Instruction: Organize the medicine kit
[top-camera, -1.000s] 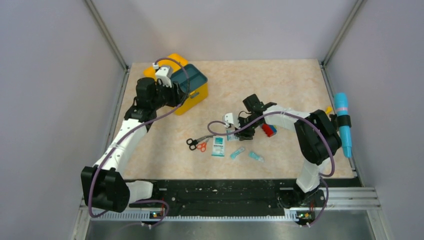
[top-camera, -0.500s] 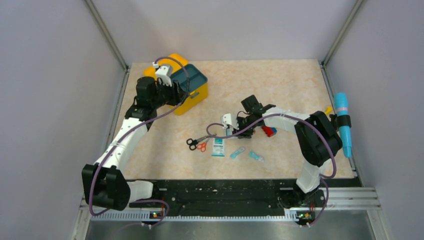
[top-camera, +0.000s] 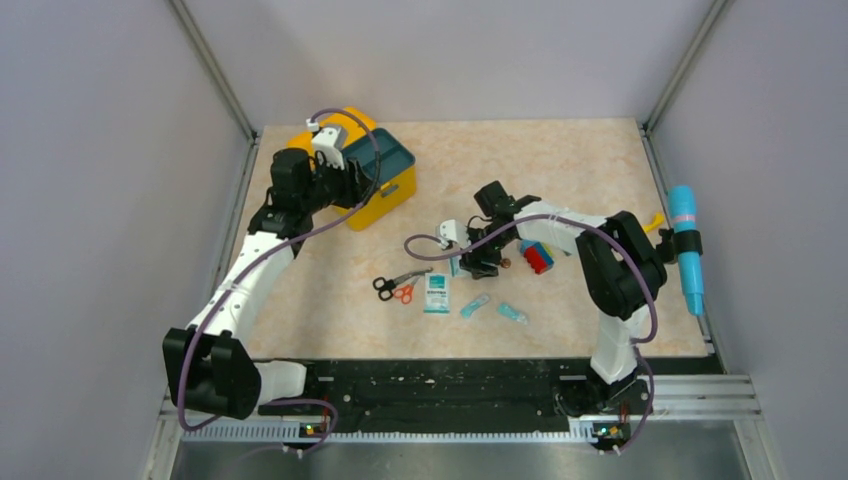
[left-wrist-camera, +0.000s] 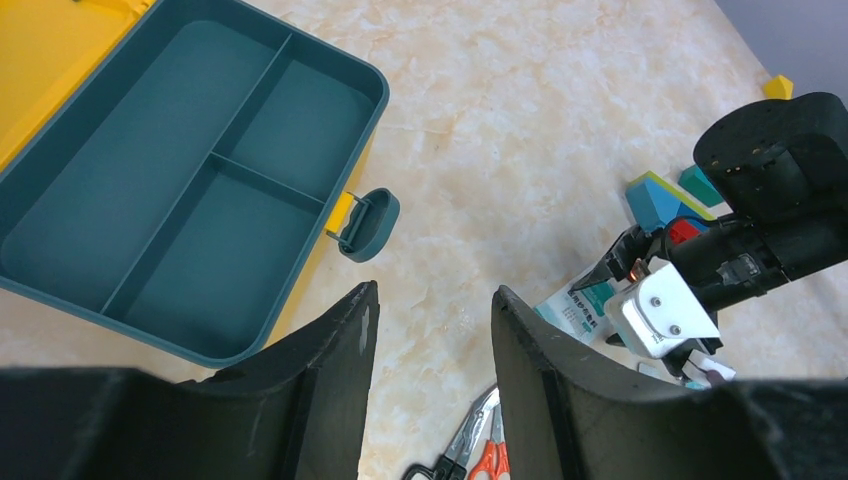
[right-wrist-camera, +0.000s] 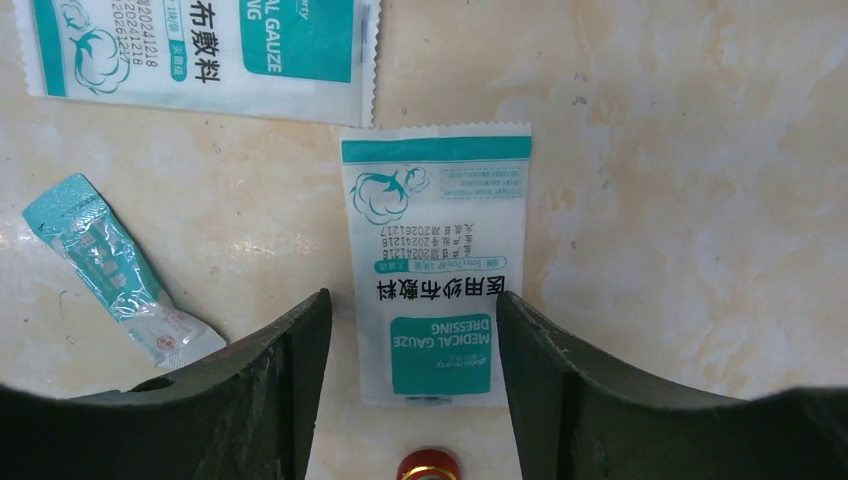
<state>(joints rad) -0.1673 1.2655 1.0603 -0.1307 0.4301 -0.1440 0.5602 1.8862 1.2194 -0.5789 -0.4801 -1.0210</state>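
right pincer (right-wrist-camera: 410, 300) apart, straddling packet (right-wrist-camera: 435, 260) printed "MEDICAL GAUZE DRESSING" | left pincer (left-wrist-camera: 433, 290) apart above table (top-camera: 560, 170) | kit (top-camera: 385, 205): yellow box, lid (left-wrist-camera: 40, 60) open, teal three-section tray (left-wrist-camera: 190, 190) seated in it, teal latch (left-wrist-camera: 365, 225) at front, far-left of table

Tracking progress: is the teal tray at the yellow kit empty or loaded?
Empty. Left wrist view shows all three compartments of the teal tray bare; a gauze packet lies outside.
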